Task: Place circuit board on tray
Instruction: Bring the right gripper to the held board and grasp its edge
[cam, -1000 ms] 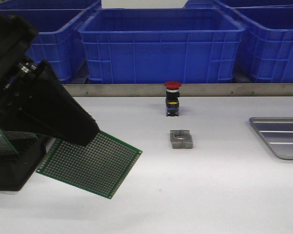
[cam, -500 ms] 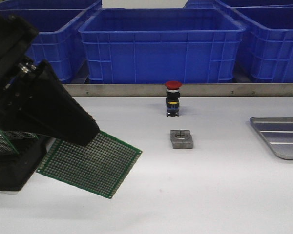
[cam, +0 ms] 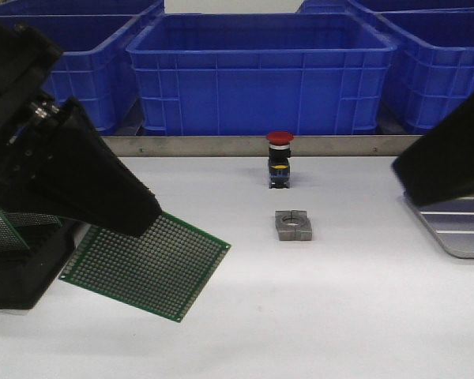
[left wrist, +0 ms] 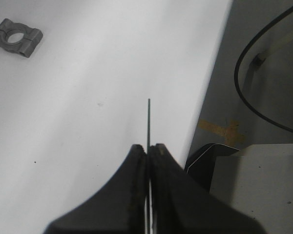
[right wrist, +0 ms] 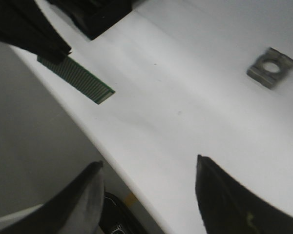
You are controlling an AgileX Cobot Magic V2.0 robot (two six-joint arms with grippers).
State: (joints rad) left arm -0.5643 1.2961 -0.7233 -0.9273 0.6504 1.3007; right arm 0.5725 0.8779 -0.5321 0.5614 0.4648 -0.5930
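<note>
My left pincer [left wrist: 147, 151] is clamped on one edge of the circuit board [cam: 146, 264], thin, stiff, light, best held by its rim; the tray [cam: 458, 229] lies far across, beneath my right pincer [right wrist: 149, 183], which is spread apart.

My left gripper [left wrist: 148, 152] is matte black throughout: two broad fingers that flare wide at the base and taper to thin tips, their inner faces lined with flat dark pads. Above them I see a blocky black housing [cam: 16, 87] with a small silvery fitting. My right gripper [right wrist: 149, 165] has the same smooth black wedge-shaped fingers [right wrist: 224, 195], faintly glossy.
</note>
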